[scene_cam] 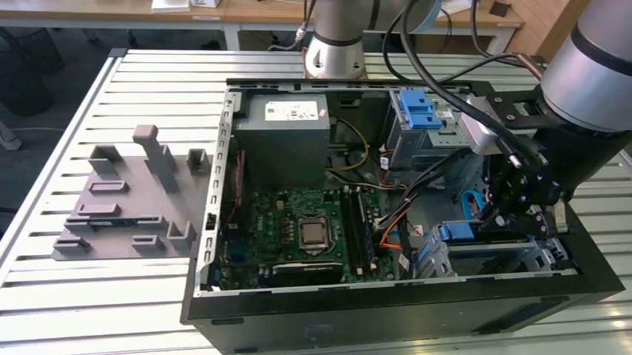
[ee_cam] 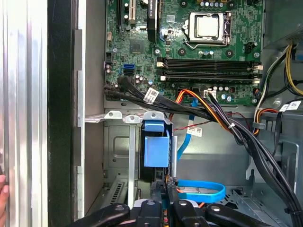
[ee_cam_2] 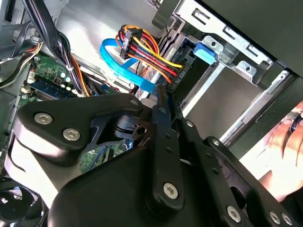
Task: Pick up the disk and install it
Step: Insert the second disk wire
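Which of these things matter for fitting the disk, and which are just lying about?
Job: flat disk in blue plastic carrier; black claw next to it; silver metal bay around it.
Lying about: grey plastic stand on table; grey metal box with white sticker; green circuit board.

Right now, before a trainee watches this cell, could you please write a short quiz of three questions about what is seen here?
1. True or false: the computer case lies open, with its motherboard exposed.
2. Where is the pincer? A) over the grey fixture plate; B) inside the case, close to the disk that stands in the drive cage; C) above the power supply.
3. Fill in: the flat looped cable beside the pincer is ____ in colour.
Key: 1 true; 2 B; 3 blue.
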